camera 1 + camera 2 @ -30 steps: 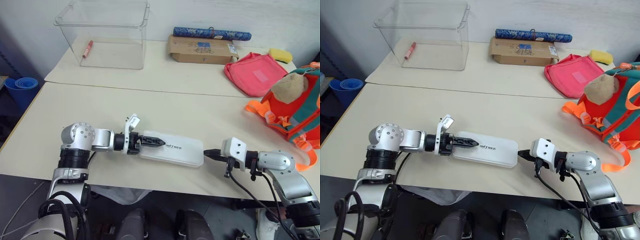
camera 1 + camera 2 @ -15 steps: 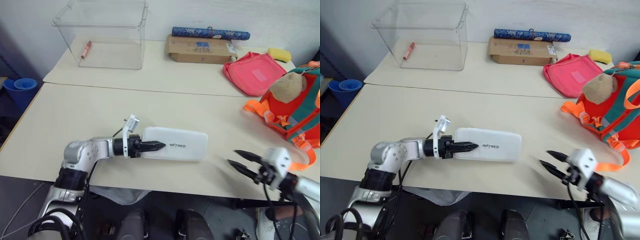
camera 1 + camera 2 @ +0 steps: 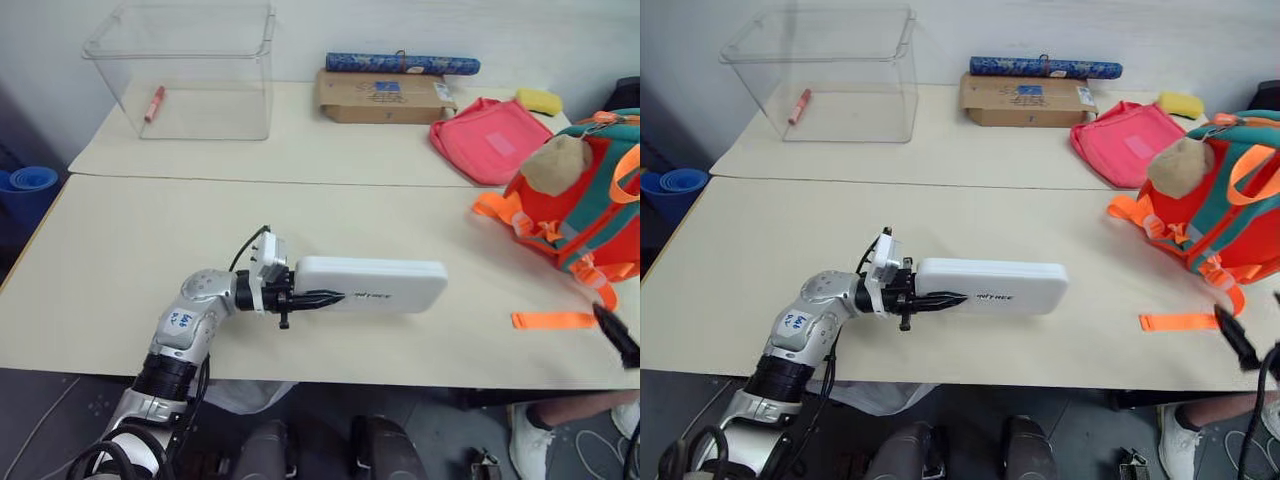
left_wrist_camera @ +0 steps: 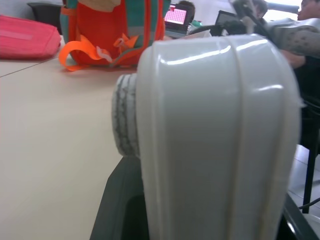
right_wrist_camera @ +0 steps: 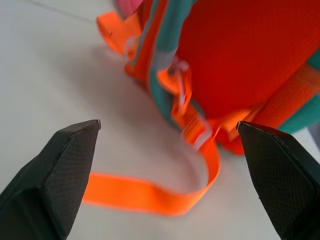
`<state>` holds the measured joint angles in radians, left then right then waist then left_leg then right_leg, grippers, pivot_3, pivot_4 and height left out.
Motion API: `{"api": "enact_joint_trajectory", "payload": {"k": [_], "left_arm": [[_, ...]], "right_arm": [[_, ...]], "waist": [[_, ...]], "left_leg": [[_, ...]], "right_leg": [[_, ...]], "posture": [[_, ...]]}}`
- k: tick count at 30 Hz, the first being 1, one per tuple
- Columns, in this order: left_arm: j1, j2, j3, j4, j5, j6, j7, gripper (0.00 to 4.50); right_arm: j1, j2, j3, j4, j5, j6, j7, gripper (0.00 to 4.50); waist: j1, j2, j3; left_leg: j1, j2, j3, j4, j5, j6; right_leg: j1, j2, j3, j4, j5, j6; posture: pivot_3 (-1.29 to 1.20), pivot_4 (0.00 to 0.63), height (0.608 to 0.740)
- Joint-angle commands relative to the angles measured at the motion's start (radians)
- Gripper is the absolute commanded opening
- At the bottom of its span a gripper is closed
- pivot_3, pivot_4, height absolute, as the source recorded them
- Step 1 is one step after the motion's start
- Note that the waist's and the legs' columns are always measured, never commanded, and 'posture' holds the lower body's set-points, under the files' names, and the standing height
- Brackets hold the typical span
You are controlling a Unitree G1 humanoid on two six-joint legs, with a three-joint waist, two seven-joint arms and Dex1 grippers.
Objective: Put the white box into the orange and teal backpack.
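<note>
The white box [image 3: 375, 285] stands on its long edge, held just above the near table. My left gripper [image 3: 305, 297] is shut on its left end, pointing right. In the left wrist view the white box [image 4: 215, 140] looms close, with the orange and teal backpack [image 4: 115, 25] behind it. The backpack [image 3: 580, 200] stands upright at the table's right edge, a tan plush ball on its top. My right gripper [image 5: 167, 125] is open wide with nothing between its fingers, facing the backpack's lower part; one of its fingers [image 3: 615, 335] shows at the right edge.
A loose orange strap [image 3: 552, 320] lies on the table near the right gripper. On the far table stand a clear bin [image 3: 240, 110] with a red marker [image 3: 153, 103], a cardboard box [image 3: 385, 95], a blue roll [image 3: 400, 63], a pink bag [image 3: 485, 140] and a yellow sponge [image 3: 540, 100].
My right gripper moved away from the box's right end, opened and swung out to the right toward the backpack. The left gripper rolled the box onto its edge and raised it slightly.
</note>
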<state>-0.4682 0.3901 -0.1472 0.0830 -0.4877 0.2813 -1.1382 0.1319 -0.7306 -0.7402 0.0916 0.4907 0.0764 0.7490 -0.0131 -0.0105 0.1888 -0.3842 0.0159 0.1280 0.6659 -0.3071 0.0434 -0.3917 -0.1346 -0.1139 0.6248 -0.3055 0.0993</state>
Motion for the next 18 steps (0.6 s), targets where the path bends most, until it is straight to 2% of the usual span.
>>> {"api": "enact_joint_trajectory", "payload": {"k": [1,6,9,15,18], "left_arm": [[-0.026,-0.008,0.015,-0.032,-0.014,-0.001,-0.012,1.27],[-0.013,0.002,0.023,-0.068,-0.017,0.027,-0.001,1.27],[0.016,0.016,0.047,-0.106,-0.021,0.048,0.029,1.27],[0.066,0.041,0.098,-0.157,-0.042,0.081,0.056,1.27],[0.075,0.065,0.147,-0.137,-0.064,0.096,0.05,1.27]], "right_arm": [[-0.17,-0.061,0.072,0.137,-0.018,-0.01,0.017,4.47],[-0.424,-0.085,0.204,0.347,-0.076,-0.039,0.055,4.47],[-0.571,-0.056,0.271,0.449,-0.096,-0.081,0.075,3.9],[-0.654,0.009,0.322,0.464,-0.082,-0.14,0.128,1.83],[-0.624,0.067,0.364,0.306,-0.022,-0.074,0.178,0.78]], "waist": [[0.001,0.0,0.0],[0.014,0.001,0.0],[0.012,0.002,0.001],[0.009,0.001,0.001],[0.007,0.002,0.001]], "left_leg": [[-0.001,0.0,-0.001,0.0,0.0,0.0],[-0.002,0.001,-0.003,0.0,0.003,-0.003],[-0.004,-0.001,-0.004,0.001,0.003,-0.001],[-0.004,-0.001,-0.004,0.001,0.004,0.001],[-0.004,0.0,-0.004,0.0,0.004,0.0]], "right_leg": [[-0.001,0.0,0.0,0.0,0.0,0.0],[-0.001,0.002,-0.004,0.001,-0.001,-0.002],[-0.001,0.001,-0.005,0.002,-0.001,-0.002],[0.0,0.0,-0.005,0.001,0.0,0.001],[0.0,0.0,-0.005,0.001,0.0,0.001]], "posture": [[0.0,0.15,0.74],[0.0,0.15,0.74],[0.0,0.15,0.74],[0.0,0.15,0.74],[0.0,0.15,0.74]]}}
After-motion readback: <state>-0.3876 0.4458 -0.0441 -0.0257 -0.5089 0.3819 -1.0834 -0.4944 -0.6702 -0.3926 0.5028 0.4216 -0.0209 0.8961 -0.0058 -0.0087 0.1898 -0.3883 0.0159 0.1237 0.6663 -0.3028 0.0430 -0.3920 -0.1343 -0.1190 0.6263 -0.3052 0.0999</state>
